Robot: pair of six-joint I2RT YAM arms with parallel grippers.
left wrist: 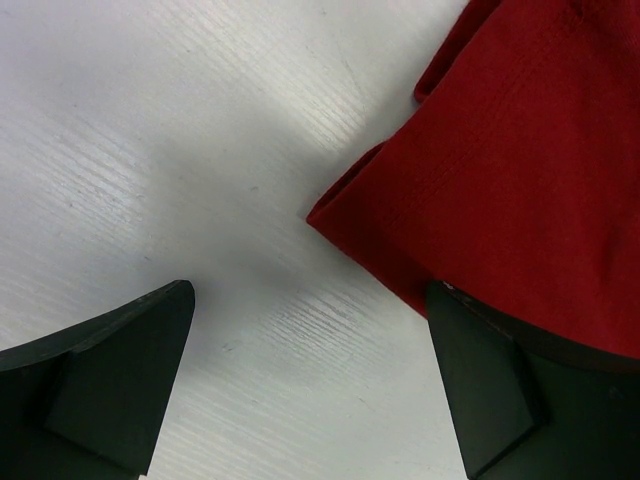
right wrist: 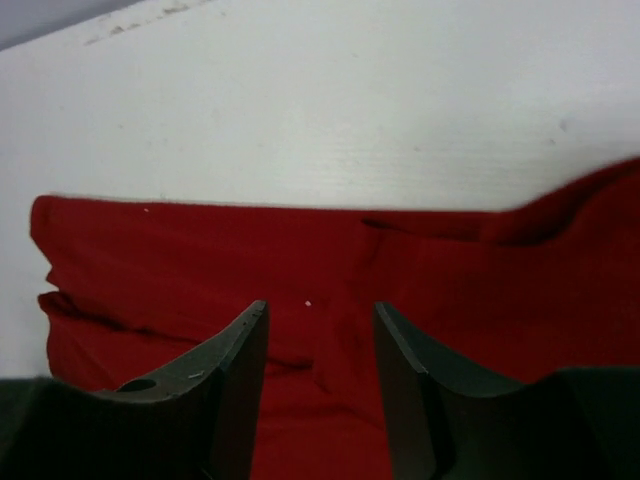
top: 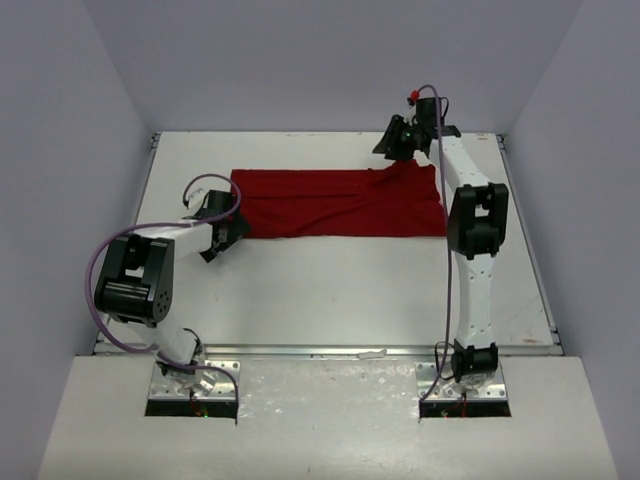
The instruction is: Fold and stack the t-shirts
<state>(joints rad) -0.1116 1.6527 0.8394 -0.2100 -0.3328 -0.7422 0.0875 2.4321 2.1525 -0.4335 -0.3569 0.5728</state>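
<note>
A deep-red t-shirt lies on the white table as a long flat strip with some wrinkles. My left gripper is low at the strip's near left corner. In the left wrist view it is wide open, the shirt's corner lies just ahead of the gap, and the right finger overlaps the cloth edge. My right gripper hovers at the strip's far edge, right of centre. In the right wrist view it is open above the red cloth, with nothing held.
The right arm's black elbow stands by the shirt's right end. Grey walls enclose the table at the left, back and right. The table's far edge lies just behind the right gripper. Bare table lies between the shirt and the arm bases.
</note>
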